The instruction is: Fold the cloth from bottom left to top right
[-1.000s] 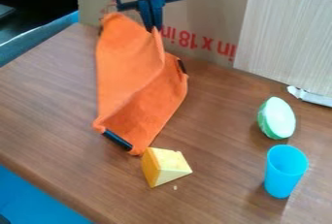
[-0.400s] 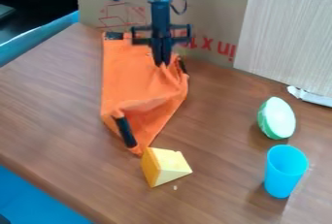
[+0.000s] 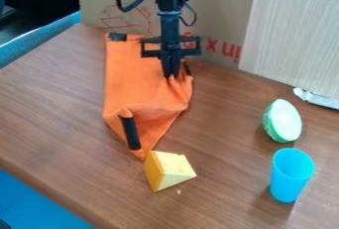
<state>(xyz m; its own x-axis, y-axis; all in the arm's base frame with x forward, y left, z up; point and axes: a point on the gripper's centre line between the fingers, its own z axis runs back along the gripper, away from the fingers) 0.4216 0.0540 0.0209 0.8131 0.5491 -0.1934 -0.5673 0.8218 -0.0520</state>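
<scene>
The brown wood-grain tabletop carries a rumpled orange fabric cloth near its far left corner, a yellow cheese-like wedge nearer the front edge, and, well right, a green-and-white half-oval piece behind an upright blue plastic cup.

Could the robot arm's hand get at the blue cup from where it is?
Probably yes, after letting go of the orange cloth: the hand seems to hold it, but nothing tall stands before the blue cup.

I see the black gripper pinching the orange cloth near its far right corner — toy cheese just beside the cloth's near tip, blue cup well to the cloth's right.
</scene>
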